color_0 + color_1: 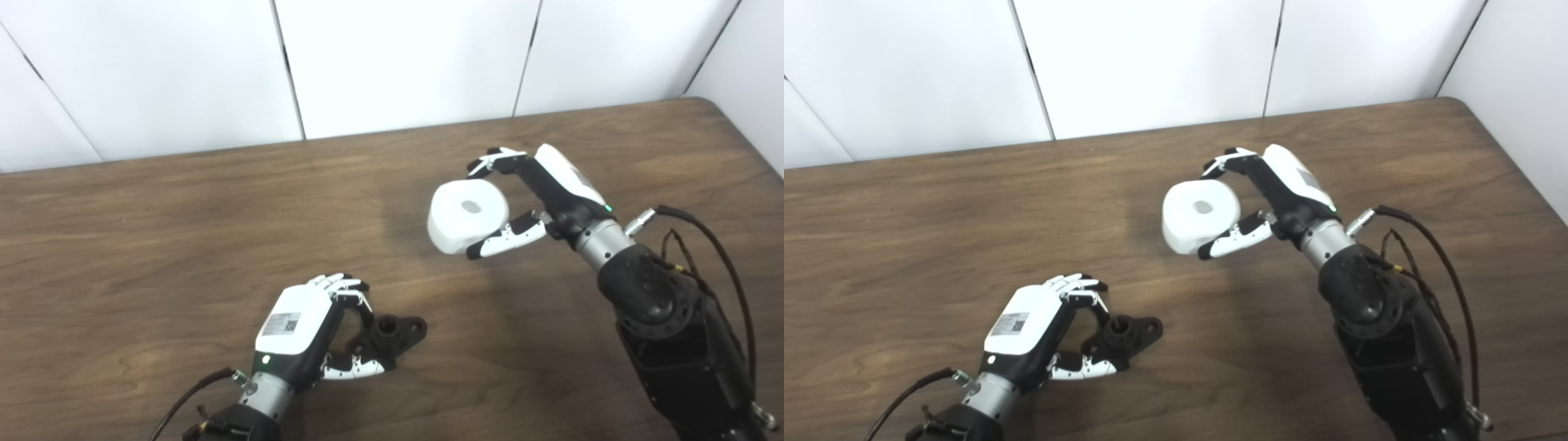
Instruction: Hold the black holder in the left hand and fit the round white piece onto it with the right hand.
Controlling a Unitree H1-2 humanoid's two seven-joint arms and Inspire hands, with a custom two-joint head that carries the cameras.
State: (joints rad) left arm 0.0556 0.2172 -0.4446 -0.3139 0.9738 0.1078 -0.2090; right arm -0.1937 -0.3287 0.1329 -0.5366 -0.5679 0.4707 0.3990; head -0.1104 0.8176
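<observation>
- The left hand (306,327) grips the black holder (392,335) low over the wooden tabletop (153,245), fingers and thumb closed on its near end.
- The right hand (539,196) clasps the round white piece (467,215) between fingers and thumb, raised above the tabletop, its center hole facing up.
- The two parts are well apart.
</observation>
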